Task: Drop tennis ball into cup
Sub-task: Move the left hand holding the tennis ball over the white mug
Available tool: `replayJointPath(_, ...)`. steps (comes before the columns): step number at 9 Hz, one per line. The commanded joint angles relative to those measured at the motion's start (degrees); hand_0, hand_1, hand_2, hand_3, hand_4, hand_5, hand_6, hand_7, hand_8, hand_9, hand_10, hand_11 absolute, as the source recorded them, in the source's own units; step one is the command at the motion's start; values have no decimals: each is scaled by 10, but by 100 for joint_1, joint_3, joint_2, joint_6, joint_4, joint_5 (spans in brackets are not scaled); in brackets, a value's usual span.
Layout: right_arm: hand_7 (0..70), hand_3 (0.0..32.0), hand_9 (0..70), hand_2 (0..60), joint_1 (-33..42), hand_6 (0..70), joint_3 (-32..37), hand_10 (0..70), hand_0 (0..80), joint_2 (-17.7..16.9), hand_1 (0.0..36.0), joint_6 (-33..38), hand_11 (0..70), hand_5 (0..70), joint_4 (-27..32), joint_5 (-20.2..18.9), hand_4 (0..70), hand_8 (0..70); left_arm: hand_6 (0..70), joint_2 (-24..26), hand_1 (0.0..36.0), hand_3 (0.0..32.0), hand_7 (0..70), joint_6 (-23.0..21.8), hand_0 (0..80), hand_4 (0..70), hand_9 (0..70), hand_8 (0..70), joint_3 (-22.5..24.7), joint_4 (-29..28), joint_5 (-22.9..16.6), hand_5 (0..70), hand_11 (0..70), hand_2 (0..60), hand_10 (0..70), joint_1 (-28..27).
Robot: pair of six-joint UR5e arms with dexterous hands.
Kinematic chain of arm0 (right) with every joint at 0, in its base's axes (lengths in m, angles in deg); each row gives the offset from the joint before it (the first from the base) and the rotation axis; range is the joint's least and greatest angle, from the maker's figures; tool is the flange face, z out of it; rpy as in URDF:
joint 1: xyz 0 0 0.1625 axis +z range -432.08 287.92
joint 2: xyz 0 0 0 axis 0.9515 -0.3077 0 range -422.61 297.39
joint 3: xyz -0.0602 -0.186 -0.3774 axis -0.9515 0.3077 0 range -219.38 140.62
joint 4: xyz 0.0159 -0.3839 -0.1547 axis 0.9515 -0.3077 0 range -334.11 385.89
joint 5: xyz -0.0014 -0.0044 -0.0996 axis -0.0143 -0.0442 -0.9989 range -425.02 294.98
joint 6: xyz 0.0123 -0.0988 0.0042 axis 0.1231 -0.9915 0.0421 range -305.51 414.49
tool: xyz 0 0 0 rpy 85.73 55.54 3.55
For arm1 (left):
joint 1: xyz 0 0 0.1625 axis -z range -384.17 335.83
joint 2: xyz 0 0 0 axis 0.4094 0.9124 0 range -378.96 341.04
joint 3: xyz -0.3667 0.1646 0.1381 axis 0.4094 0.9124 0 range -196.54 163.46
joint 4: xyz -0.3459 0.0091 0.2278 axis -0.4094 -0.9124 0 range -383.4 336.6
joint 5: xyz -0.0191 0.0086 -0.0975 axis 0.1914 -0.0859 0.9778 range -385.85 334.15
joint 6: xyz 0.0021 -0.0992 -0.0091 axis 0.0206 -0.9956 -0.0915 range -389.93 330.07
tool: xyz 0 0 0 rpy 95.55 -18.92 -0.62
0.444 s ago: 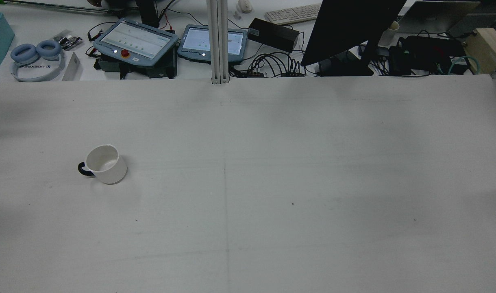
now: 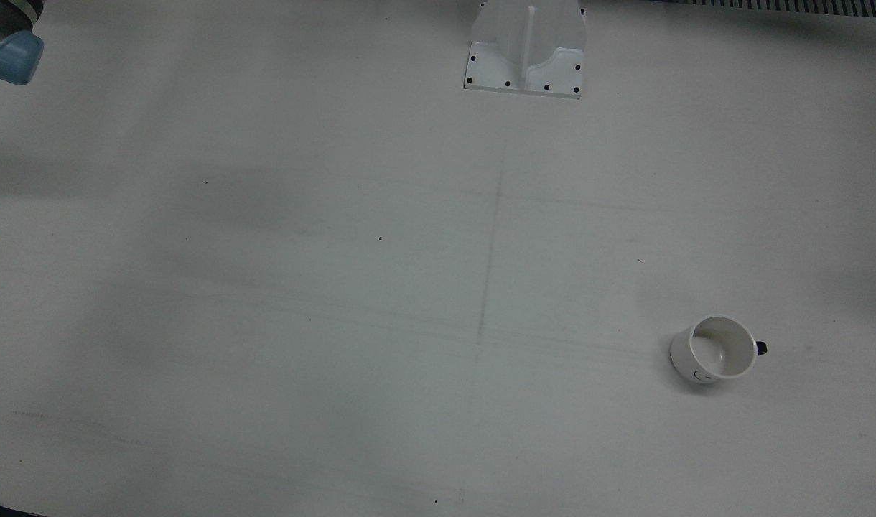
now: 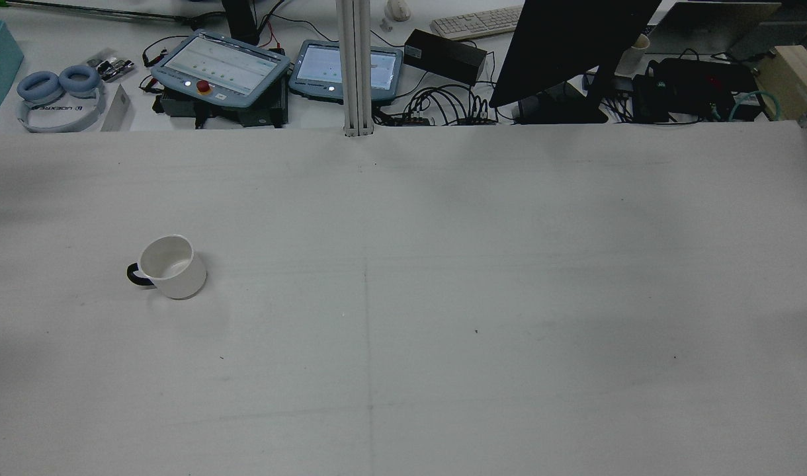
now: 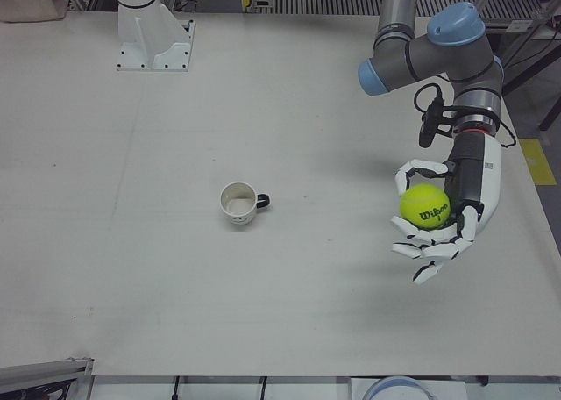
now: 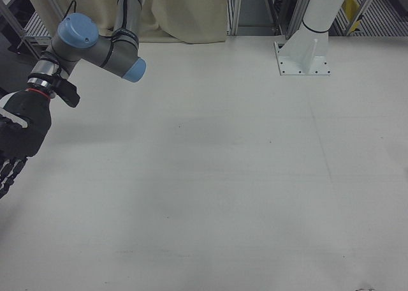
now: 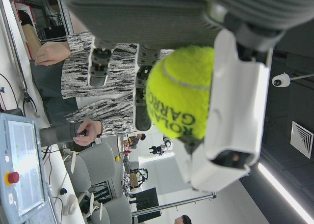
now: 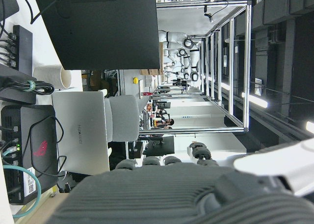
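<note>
A yellow-green tennis ball [image 4: 425, 205] sits in my left hand [image 4: 449, 217], which is shut on it and held above the table's edge, well to the right of the cup in the left-front view. The ball [image 6: 184, 94] also shows clamped between fingers [image 6: 235, 111] in the left hand view. The white cup [image 4: 237, 203] with a dark handle stands upright and empty on the table; it also shows in the front view [image 2: 718, 349] and the rear view [image 3: 169, 266]. My right hand [image 5: 16, 144] hangs at the left edge of the right-front view, fingers apart, holding nothing.
A white arm pedestal [image 2: 525, 47] stands at the table's far edge, the same one shows in the left-front view [image 4: 153, 45]. Beyond the table in the rear view are two teach pendants [image 3: 221, 69], a dark monitor [image 3: 569, 46] and blue headphones [image 3: 59, 89].
</note>
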Motion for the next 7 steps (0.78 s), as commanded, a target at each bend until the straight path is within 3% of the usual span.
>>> replayJointPath(1,0,0,0,0,0,0,18,0,0,0,0,6,0,0,0,-9,0,0,681,31,360,208,607,33,800,90,333,364,792,366,-6,297,183,600,96,-974)
replayJointPath(4,0,0,0,0,0,0,26,0,0,0,0,15,0,0,0,0,0,0,700,31,360,250,535,522,800,10,317,384,803,307,99,324,176,598,90,-2143)
replayJointPath(5,0,0,0,0,0,0,26,0,0,0,0,15,0,0,0,0,0,0,700,40,360,268,525,690,800,0,316,379,768,271,299,316,177,589,92,-2617)
replayJointPath(6,0,0,0,0,0,0,26,0,0,0,0,15,0,0,0,0,0,0,645,31,360,272,542,709,800,0,319,364,724,245,615,293,177,562,91,-2935)
replayJointPath(7,0,0,0,0,0,0,26,0,0,0,0,6,0,0,0,0,0,0,700,40,360,276,506,770,800,0,311,383,689,245,653,320,177,568,92,-3069)
